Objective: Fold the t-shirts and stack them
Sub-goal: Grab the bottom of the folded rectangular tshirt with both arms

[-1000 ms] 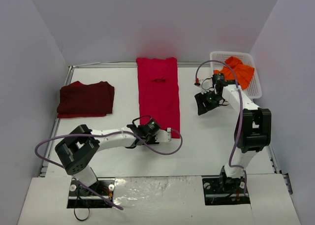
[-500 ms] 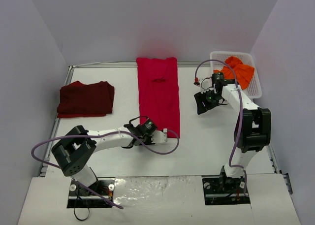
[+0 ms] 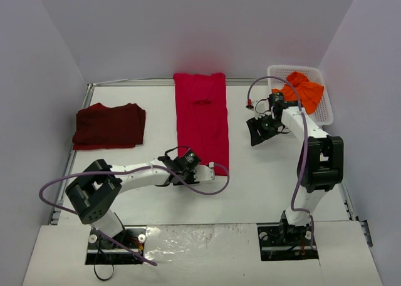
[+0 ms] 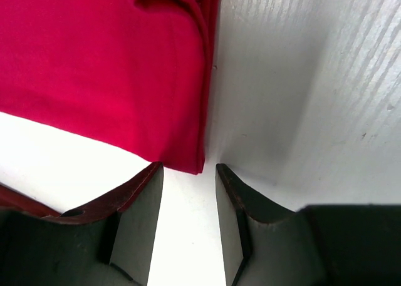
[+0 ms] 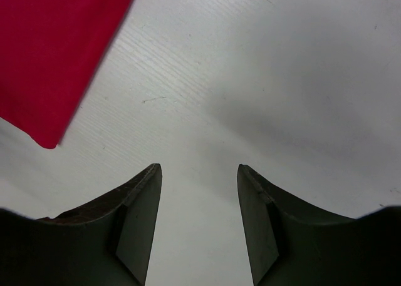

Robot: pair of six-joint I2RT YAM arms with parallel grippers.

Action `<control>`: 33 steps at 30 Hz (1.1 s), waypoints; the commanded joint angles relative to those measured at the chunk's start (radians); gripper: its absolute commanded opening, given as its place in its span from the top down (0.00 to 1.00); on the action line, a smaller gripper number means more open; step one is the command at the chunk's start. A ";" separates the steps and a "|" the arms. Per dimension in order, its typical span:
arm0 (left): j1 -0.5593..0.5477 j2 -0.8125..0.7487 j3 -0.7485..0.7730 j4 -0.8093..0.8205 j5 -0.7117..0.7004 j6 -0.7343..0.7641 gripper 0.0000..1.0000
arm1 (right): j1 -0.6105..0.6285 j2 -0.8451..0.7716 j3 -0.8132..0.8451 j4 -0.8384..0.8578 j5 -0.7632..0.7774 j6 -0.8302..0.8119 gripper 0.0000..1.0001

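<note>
Red tee (image 3: 200,120) bright, plain; maroon tee (image 3: 108,126) dk, plain; orange tee (image 3: 304,91) plain. Basket (image 3: 294,67) white, lattice patt. Table (image 3: 263,173) white. Arms (image 3: 141,173) white w/ blk joints; cables (image 3: 208,193) purple.

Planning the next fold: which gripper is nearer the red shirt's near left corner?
Left. The left gripper sits right at the near left corner of the red shirt; the right gripper hangs over the table beside its right edge.

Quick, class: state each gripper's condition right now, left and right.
Left gripper: open, empty, at the red t-shirt corner.
Right gripper: open, empty, over the table.
</note>
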 commanded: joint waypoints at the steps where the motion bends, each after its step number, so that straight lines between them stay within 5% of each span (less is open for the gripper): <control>1: 0.003 -0.017 0.035 -0.022 0.006 -0.017 0.62 | 0.010 0.018 0.036 -0.040 -0.014 -0.011 0.52; 11: 0.008 0.048 0.022 0.027 -0.020 -0.006 0.68 | 0.013 0.024 0.031 -0.043 -0.013 -0.018 0.52; 19: 0.015 0.058 0.035 0.053 -0.058 -0.032 0.97 | 0.018 0.035 0.035 -0.048 -0.011 -0.019 0.52; 33: 0.121 -0.139 0.052 -0.046 0.224 -0.101 0.98 | 0.085 -0.091 -0.019 -0.109 -0.152 -0.086 0.50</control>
